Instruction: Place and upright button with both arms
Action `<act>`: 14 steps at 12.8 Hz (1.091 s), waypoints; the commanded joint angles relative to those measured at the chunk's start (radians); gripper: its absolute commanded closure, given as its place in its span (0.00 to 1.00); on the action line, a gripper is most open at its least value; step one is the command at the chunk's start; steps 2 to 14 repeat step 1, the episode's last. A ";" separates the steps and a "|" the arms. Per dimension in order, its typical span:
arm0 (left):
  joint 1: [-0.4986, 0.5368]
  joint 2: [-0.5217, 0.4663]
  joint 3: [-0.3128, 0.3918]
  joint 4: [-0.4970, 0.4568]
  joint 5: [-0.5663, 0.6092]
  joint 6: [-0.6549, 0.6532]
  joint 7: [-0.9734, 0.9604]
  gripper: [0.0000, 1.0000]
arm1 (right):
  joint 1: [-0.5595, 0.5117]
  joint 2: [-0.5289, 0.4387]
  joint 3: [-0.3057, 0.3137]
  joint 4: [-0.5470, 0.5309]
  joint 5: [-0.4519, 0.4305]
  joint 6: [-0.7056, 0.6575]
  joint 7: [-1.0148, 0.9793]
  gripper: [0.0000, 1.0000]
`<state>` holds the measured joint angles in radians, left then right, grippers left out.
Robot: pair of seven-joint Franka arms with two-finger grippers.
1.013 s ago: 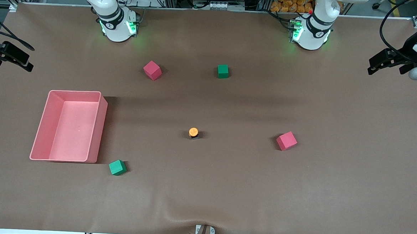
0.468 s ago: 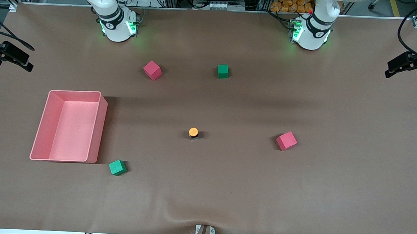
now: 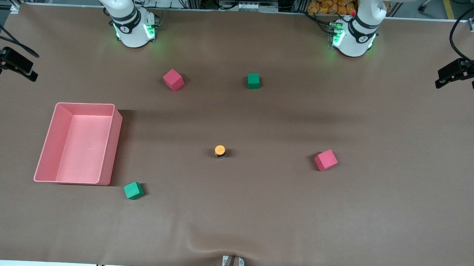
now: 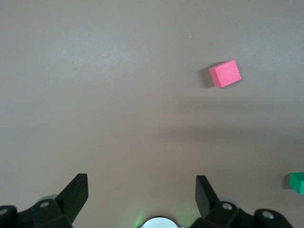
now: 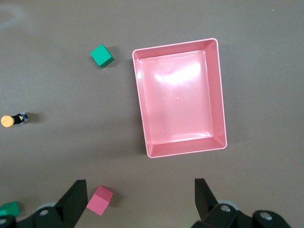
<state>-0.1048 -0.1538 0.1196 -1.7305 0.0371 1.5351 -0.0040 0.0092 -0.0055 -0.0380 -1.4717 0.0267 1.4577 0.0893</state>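
In the front view we see the small button (image 3: 220, 150) with a round orange cap on a short black body. It stands upright with its cap up, alone near the middle of the brown table (image 3: 257, 215). The pink plastic tray (image 3: 46, 139) lies well apart from the button, toward the right arm's end. One red foam cube (image 3: 325, 160) sits well apart from the button toward the left arm's end. Another red foam cube (image 3: 173, 79) and a green foam cube (image 3: 253, 80) lie farther from the camera than the button. A second green cube (image 3: 133, 190) lies nearer than the button. The left gripper (image 3: 447, 75) hangs over the table's edge at the left arm's end.

In the left wrist view, the left gripper (image 4: 141, 192) has its black fingers (image 4: 76, 190) spread wide over bare table.

In the right wrist view, the right gripper (image 5: 140, 197) also has its fingers (image 5: 204, 194) spread wide. It hangs high by the pink tray (image 5: 217, 95), well apart from the button (image 5: 11, 120).
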 commanded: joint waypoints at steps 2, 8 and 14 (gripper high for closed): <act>0.001 0.008 -0.005 0.016 0.006 0.002 0.009 0.00 | -0.018 0.007 0.009 0.019 0.018 -0.014 -0.010 0.00; 0.001 0.008 -0.005 0.016 0.006 0.002 0.009 0.00 | -0.018 0.007 0.009 0.019 0.018 -0.014 -0.010 0.00; 0.001 0.008 -0.005 0.016 0.006 0.002 0.009 0.00 | -0.018 0.007 0.009 0.019 0.018 -0.014 -0.010 0.00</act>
